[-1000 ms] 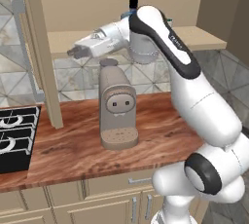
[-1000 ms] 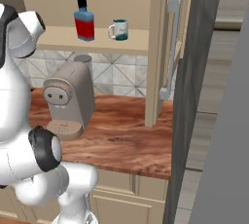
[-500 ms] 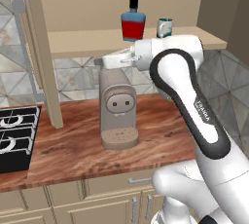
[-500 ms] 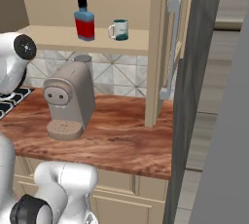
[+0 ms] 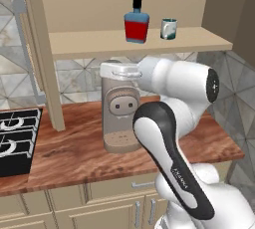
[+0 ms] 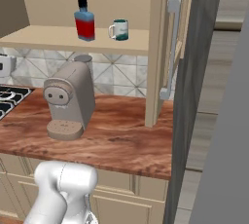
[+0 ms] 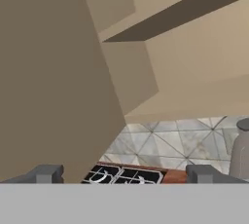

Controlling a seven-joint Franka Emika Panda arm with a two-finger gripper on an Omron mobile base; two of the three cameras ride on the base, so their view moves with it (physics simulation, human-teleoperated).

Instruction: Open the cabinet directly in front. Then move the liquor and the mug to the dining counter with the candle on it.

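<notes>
1. The claw is spread wide, holding nothing, below the cabinet shelf near the coffee machine.
2. Cabinet doors stand open.
3. The liquor and the mug sit side by side on the shelf, not yet moved.

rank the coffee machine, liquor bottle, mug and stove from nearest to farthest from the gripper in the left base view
1. Coffee machine, right beside the gripper
2. Liquor bottle, on the shelf above
3. Mug, farther right on the shelf
4. Stove, far left on the counter
</notes>
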